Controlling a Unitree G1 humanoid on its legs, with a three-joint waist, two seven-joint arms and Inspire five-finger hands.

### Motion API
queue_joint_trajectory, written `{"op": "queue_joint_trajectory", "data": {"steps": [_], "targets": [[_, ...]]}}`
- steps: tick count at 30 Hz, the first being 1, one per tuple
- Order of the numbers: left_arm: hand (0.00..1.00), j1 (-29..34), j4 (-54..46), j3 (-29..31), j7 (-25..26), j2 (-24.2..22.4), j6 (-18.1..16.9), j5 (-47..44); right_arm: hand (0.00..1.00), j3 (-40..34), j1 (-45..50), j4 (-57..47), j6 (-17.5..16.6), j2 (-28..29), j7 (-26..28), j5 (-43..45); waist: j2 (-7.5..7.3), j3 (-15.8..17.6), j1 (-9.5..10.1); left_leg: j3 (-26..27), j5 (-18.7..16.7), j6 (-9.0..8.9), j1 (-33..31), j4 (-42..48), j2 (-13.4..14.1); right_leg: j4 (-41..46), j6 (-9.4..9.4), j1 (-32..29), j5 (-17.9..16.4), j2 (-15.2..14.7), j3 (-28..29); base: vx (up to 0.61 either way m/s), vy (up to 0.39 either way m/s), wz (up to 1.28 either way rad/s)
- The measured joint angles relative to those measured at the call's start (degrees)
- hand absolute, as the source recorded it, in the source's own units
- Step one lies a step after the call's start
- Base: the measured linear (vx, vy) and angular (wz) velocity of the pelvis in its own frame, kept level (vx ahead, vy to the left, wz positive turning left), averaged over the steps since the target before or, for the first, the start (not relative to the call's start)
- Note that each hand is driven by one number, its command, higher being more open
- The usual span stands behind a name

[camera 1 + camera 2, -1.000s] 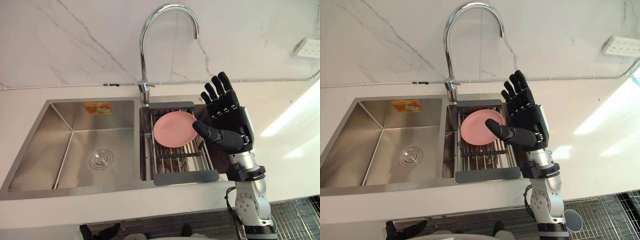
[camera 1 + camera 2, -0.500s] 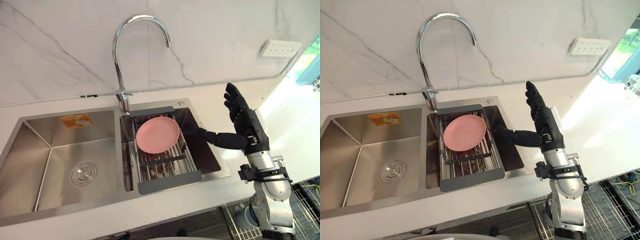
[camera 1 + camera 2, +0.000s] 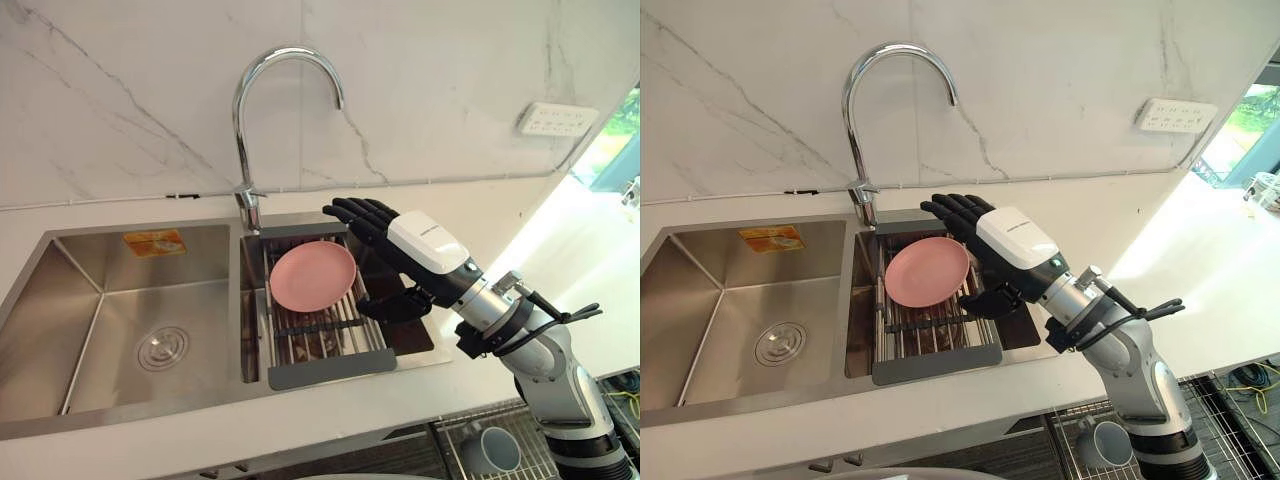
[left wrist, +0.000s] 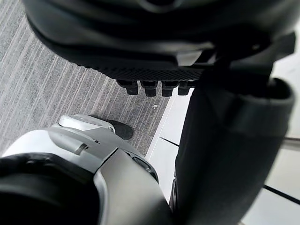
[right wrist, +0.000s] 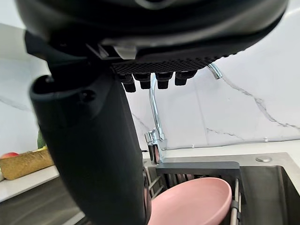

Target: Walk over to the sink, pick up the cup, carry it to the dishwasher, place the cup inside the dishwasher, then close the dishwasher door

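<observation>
Here, a white marble worktop (image 3: 480, 210) holds a stainless steel double sink (image 3: 60, 235), with a tall curved chrome tap (image 3: 245, 110) behind it. A dark-framed metal drying rack (image 3: 330, 365) sits in the right basin and carries a round pink plate (image 3: 312, 275). The right robot hand (image 3: 420, 240) hovers over that basin just beside the plate, fingers apart, holding nothing. The left robot hand (image 4: 159, 47) hangs over grey carpeted floor (image 4: 56, 93), fingers relaxed. A small grey cup (image 3: 1102, 443) lies in a wire basket (image 3: 1205, 400) below the worktop's front edge.
</observation>
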Motion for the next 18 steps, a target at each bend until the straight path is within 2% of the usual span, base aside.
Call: {"op": "queue_joint_trajectory", "data": {"steps": [8,11,18], "targets": [[1.0,0.0,-0.1,0.0,0.0,0.1,0.7,0.0,1.0,5.0,-2.7,2.6,0.0,-1.5,0.0,-6.9,-0.22,-1.0,0.48,-1.3,0.3,-0.43,0.0,-0.4,0.4,0.0,-0.07,0.3,-1.3,0.3,-1.8,-0.01,-0.019,0.09],[1.0,0.1,-0.2,-0.1,0.0,0.2,1.2,0.0,1.0,6.8,-4.3,4.9,1.6,-1.6,-0.2,-8.2,-0.3,-1.6,0.66,-1.9,0.4,-0.55,0.0,-0.7,0.6,0.0,-0.39,0.4,-1.2,0.5,-2.4,0.01,-0.011,0.08],[1.0,0.2,-1.1,-0.6,0.2,0.4,2.6,0.0,1.0,9.7,-6.3,13.1,4.4,-1.6,-5.8,-13.3,-0.52,-1.8,0.83,-1.6,0.4,-0.6,0.9,-1.5,0.5,0.0,0.3,1.0,-0.4,0.5,-3.0,-0.01,0.015,-0.03]]}}
